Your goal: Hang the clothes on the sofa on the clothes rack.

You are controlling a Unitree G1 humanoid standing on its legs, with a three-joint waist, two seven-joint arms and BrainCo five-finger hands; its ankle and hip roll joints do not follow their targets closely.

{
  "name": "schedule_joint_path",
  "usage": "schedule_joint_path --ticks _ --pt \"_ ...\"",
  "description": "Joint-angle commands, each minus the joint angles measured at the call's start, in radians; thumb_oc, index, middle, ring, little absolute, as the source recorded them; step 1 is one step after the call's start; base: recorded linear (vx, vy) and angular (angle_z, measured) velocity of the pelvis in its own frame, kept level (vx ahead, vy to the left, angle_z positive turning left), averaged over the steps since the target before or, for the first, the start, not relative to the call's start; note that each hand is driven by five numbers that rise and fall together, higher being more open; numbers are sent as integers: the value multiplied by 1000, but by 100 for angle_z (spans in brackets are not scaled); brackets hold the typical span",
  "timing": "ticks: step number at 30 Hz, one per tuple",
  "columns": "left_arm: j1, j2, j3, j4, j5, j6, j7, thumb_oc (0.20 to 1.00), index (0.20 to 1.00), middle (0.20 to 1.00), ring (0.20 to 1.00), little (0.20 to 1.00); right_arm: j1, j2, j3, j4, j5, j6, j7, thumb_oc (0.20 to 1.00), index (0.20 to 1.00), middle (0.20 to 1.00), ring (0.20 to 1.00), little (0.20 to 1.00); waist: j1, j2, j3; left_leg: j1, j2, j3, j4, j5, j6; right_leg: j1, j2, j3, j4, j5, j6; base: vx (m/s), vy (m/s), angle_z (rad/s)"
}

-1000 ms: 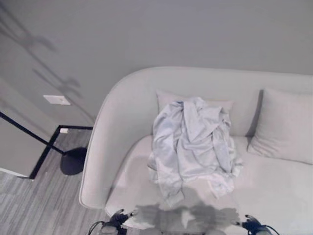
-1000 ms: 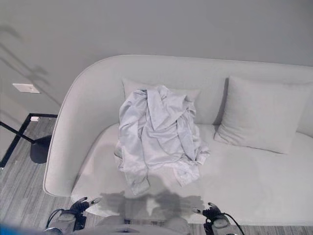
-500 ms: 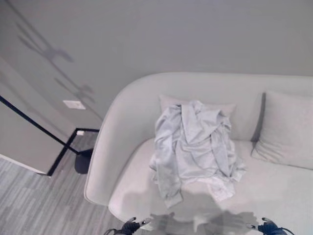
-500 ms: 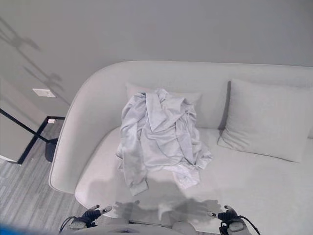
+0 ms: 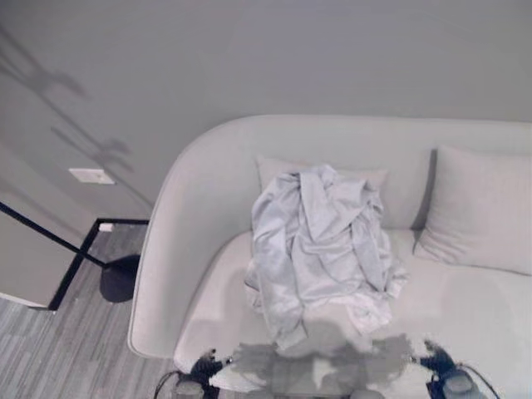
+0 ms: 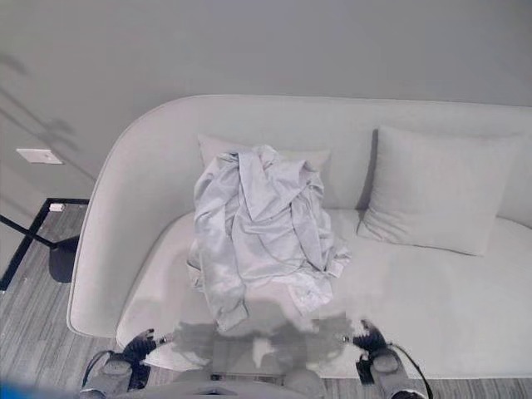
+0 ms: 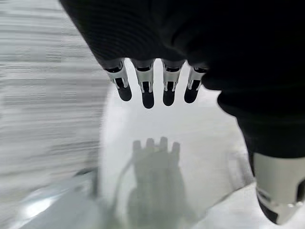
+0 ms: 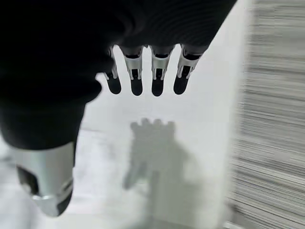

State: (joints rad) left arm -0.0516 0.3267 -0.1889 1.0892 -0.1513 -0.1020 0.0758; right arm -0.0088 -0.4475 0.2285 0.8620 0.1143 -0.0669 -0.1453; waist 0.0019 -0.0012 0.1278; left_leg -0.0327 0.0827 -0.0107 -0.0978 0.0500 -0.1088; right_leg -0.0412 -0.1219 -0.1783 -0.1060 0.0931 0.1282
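You are looking down at a pale grey sofa whose curved back runs from 9 o'clock round to 3 o'clock. The clothes, a crumpled heap of light grey fabric, lie near the centre of the view, draped from the seat up against a cushion that leans on the backrest just behind them at 12 o'clock. A second, larger cushion leans on the backrest at 2 o'clock, apart from the heap. Your left robot hand sits low at 7 o'clock, by the front edge of the seat, well short of the clothes; its own wrist view shows the fingers straight and spread side by side, thumb set apart, holding nothing, above the pale seat. Your right robot hand sits at 5 o'clock, also at the seat's front edge and clear of the fabric; its fingers are likewise straight and relaxed with nothing between them. At 9 o'clock, past the sofa's arm, the black frame of the clothes rack stands on the striped grey floor beside the wall.
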Motion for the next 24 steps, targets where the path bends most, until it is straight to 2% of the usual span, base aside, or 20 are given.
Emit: schedule_joint_path --ticks 1,7,9,10,11,12,14,15,24 --pt "-118 58 -11 -44 6 -60 61 1000 1000 1000 1000 1000 -85 -84 -43 -96 -36 -46 -58 1000 1000 1000 1000 1000 15 6 30 7 -36 0 11 -38 4 -63 -47 15 19 12 118 -71 -2 -2" --pt "-241 151 -49 -240 42 -70 131 1000 1000 1000 1000 1000 -219 -154 -36 -180 -26 -64 -103 1000 1000 1000 1000 1000 12 16 73 -46 -37 -1 11 -21 1 -120 -50 22 19 30 122 -95 -4 -3" --pt "-322 177 -82 -285 61 -65 170 1000 1000 1000 1000 1000 -295 -165 -11 -183 -21 -63 -126 1000 1000 1000 1000 1000 12 18 90 -75 -37 -4 11 -10 -1 -150 -51 22 19 40 123 -169 -20 -2" --pt "-427 199 -130 -312 92 -61 207 1000 1000 1000 1000 1000 -384 -169 19 -186 -6 -63 -152 1000 1000 1000 1000 1000 10 20 104 -110 -39 -5 11 2 -5 -183 -51 24 19 49 123 -140 -17 0" --pt "-430 200 -130 -310 92 -61 207 1000 1000 1000 1000 1000 -387 -169 19 -184 -6 -63 -152 1000 1000 1000 1000 1000 10 19 104 -113 -39 -5 11 3 -5 -185 -51 24 19 50 123 -169 -10 3" --pt "-528 215 -173 -310 117 -51 245 1000 1000 1000 1000 1000 -467 -175 47 -195 9 -66 -175 1000 1000 1000 1000 1000 6 21 113 -145 -40 -3 11 15 -8 -219 -54 25 19 61 124 -112 -3 2" --pt "-581 215 -197 -295 120 -51 260 1000 1000 1000 1000 1000 -515 -177 66 -183 20 -67 -186 1000 1000 1000 1000 1000 4 20 117 -165 -41 -3 11 22 -9 -238 -55 27 19 68 124 -106 -7 4" --pt "-681 229 -242 -266 120 -44 287 1000 1000 1000 1000 1000 -605 -187 96 -162 53 -69 -210 1000 1000 1000 1000 1000 0 19 126 -201 -44 -2 11 35 -13 -270 -54 30 19 81 125 -88 -10 5" --pt "-992 267 -387 -122 88 -20 319 1000 1000 1000 1000 1000 -909 -221 238 -55 156 -67 -235 1000 1000 1000 1000 1000 -12 16 166 -307 -54 4 11 75 -25 -377 -44 31 19 119 133 -57 -13 0"
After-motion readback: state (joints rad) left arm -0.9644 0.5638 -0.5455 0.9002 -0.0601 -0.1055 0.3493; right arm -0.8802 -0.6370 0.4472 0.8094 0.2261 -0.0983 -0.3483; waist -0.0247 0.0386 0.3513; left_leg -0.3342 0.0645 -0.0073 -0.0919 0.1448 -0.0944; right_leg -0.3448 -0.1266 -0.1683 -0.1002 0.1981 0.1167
